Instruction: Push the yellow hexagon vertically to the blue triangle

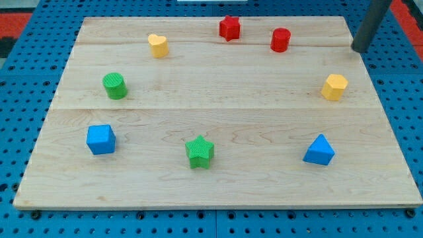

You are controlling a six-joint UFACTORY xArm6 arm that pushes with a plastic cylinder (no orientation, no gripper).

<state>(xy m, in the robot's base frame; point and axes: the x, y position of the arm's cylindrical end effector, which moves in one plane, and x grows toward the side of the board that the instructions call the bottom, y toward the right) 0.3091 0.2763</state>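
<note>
The yellow hexagon (334, 86) sits on the wooden board (218, 125) near the view's right edge. The blue triangle (319, 150) lies below it, toward the view's bottom right, with a gap of bare wood between them. My tip (359, 49) is at the board's upper right edge, above and slightly right of the yellow hexagon, not touching it.
A yellow heart (158, 45), a red star (229, 28) and a red cylinder (280, 39) lie along the view's top. A green cylinder (115, 86) and a blue cube (100, 139) are at the left. A green star (199, 152) is at bottom centre.
</note>
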